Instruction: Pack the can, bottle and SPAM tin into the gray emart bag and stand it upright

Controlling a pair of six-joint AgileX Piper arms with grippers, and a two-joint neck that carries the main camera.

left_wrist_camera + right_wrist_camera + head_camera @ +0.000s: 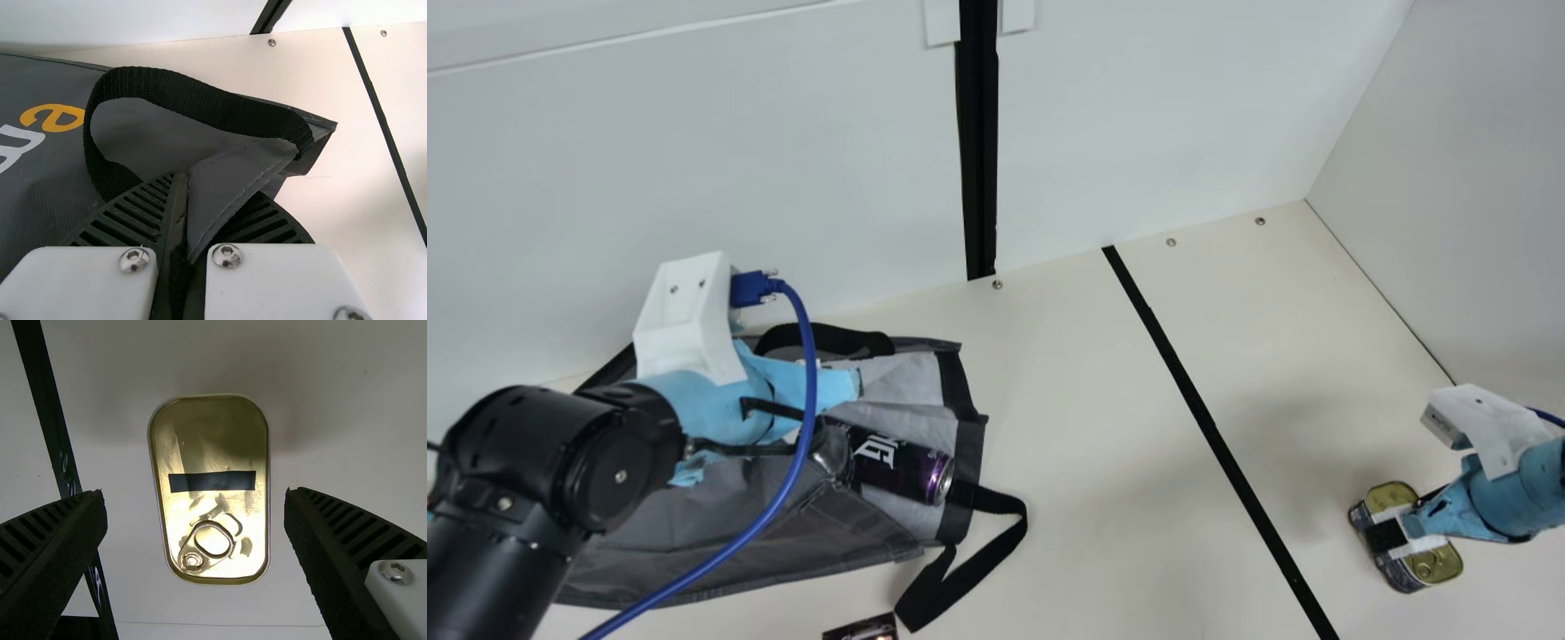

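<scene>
Main view: the gray emart bag (783,542) lay on its side on the cream table (1085,444), a black strap (960,578) looped out beyond its mouth. The purple can (903,465) lay on its side against the lighter lining at that mouth. The left gripper (760,400) was over the bag. At the right, the right gripper (1387,533) was above the SPAM tin (1436,564), which sat on the table well apart from the bag. A dark printed item (863,629) was cut off by the bottom edge; its kind could not be determined.

Left wrist view: the ribbed fingers (133,217) were clamped on a gray fold of the bag, beside a strap loop (193,103).

Right wrist view: the right gripper's fingers (57,563) stood wide apart, one on each side of the tin, touching neither side. Its gold lid faced up, bearing a ring pull (213,540) and a dark strip (212,481).
</scene>
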